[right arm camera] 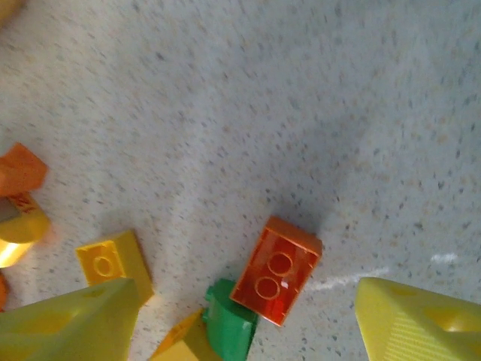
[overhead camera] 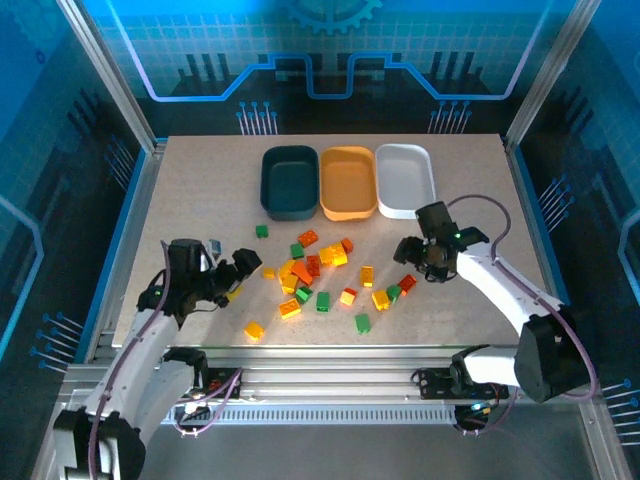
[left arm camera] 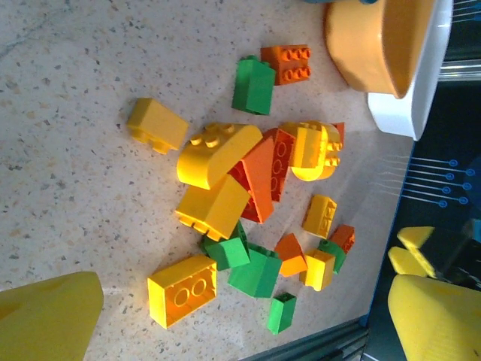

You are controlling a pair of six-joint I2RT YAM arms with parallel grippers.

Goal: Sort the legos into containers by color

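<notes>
Several yellow, green and orange legos [overhead camera: 310, 272] lie scattered mid-table. The dark teal tray [overhead camera: 270, 185], the orange-yellow tray [overhead camera: 349, 207] and the white tray [overhead camera: 405, 205] stand in a row behind them. My left gripper [overhead camera: 243, 268] hovers open at the pile's left edge; in its wrist view an upside-down yellow brick [left arm camera: 183, 290] and a small green brick [left arm camera: 282, 312] lie between its fingers [left arm camera: 46, 316]. My right gripper [overhead camera: 412, 262] is open low over an upside-down orange brick [right arm camera: 276, 269], beside a green piece [right arm camera: 229, 331].
A lone green brick [overhead camera: 261, 231] sits in front of the teal tray. One yellow brick [overhead camera: 254, 329] and one green brick [overhead camera: 362, 322] lie near the table's front edge. Bare tabletop stretches along the left and right sides.
</notes>
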